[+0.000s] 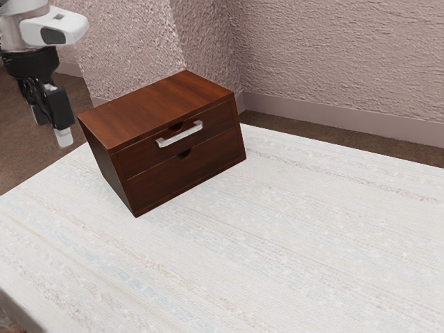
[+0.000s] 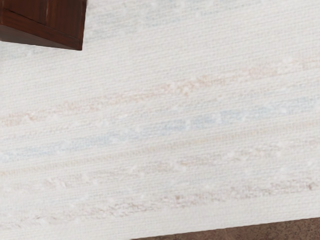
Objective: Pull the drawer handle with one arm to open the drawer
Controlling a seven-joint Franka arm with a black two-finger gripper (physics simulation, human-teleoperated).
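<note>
A dark wooden cabinet [image 1: 159, 135] with two drawers stands on the white cloth-covered table [image 1: 277, 243], toward the back at the exterior view's left. The upper drawer [image 1: 182, 133] carries a silver bar handle [image 1: 179, 134] and sits flush with the cabinet front. The lower drawer [image 1: 187, 170] is also flush. My gripper [image 1: 50, 128] hangs in the air off the cabinet's left side, well away from the handle, fingers pointing down, open and empty. In the wrist view a corner of the cabinet [image 2: 42, 22] lies beyond my hand, with the table [image 2: 160, 130] below.
Textured pink walls [image 1: 333, 48] rise behind the table, and brown floor [image 1: 21, 146] lies beside it. The table's edge runs close under my hand, with floor [image 2: 250, 232] past it. Wide bare cloth stretches in front of the cabinet.
</note>
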